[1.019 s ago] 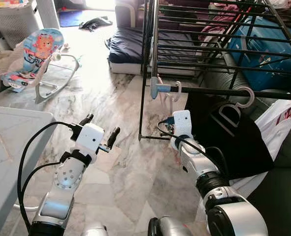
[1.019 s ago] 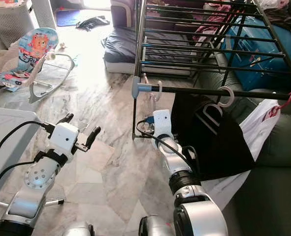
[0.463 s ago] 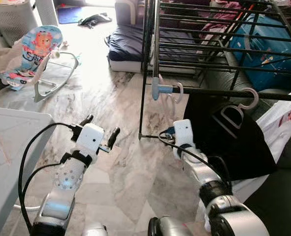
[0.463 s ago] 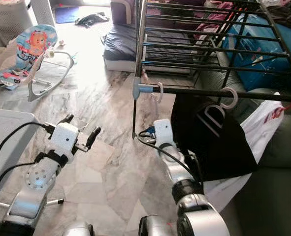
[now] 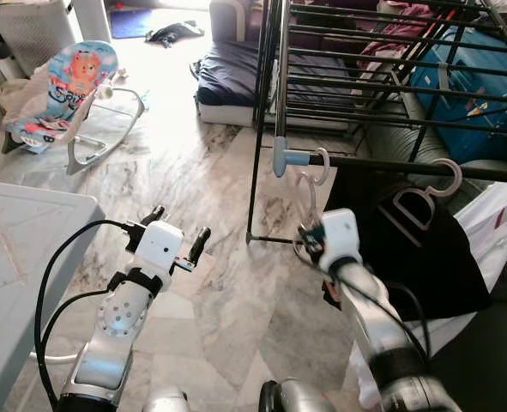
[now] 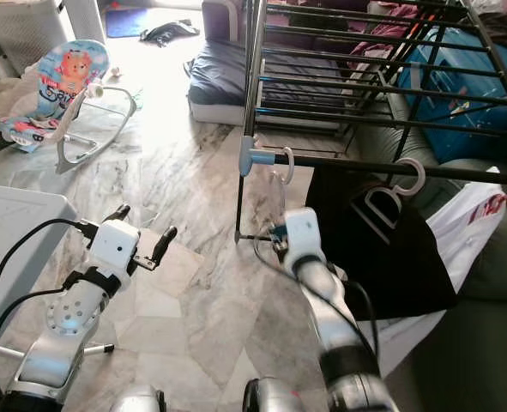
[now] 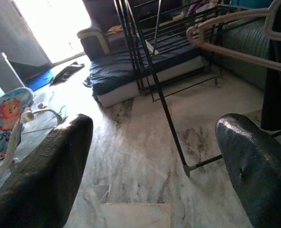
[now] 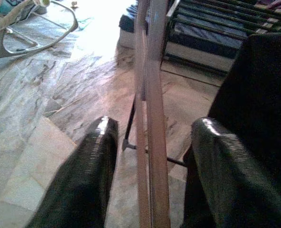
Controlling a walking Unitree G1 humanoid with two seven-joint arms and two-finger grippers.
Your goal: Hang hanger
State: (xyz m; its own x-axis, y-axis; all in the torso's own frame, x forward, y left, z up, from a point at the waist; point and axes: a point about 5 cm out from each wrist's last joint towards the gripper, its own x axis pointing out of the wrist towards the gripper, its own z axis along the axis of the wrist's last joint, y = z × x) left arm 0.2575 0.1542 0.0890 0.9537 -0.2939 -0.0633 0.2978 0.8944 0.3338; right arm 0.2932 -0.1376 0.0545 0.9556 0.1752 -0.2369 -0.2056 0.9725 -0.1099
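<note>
Hanger (image 5: 307,190), pale pinkish plastic and empty, hooked over the black rail (image 5: 407,166) of the drying rack (image 5: 365,77) just beside the blue end cap (image 5: 280,157), body dangling below toward the marble floor (image 5: 219,283). Seen in the right wrist view as a thin pinkish bar (image 8: 150,118) running between the two black fingers (image 8: 83,175), with a gap on either side. Right gripper (image 8: 152,156) spread open around that bar, not pinching it, raised just below the rail. Left gripper (image 5: 178,236) likewise open, held over bare floor, well apart from the rack. Further along the same rail, a second pale hanger (image 5: 437,182) carrying a black garment (image 5: 407,245), a white garment (image 5: 493,223) beside it. Baby bouncer (image 5: 60,81) near a white table (image 5: 13,249), printed with a cartoon lion; lettering on the seat too small to read.
</note>
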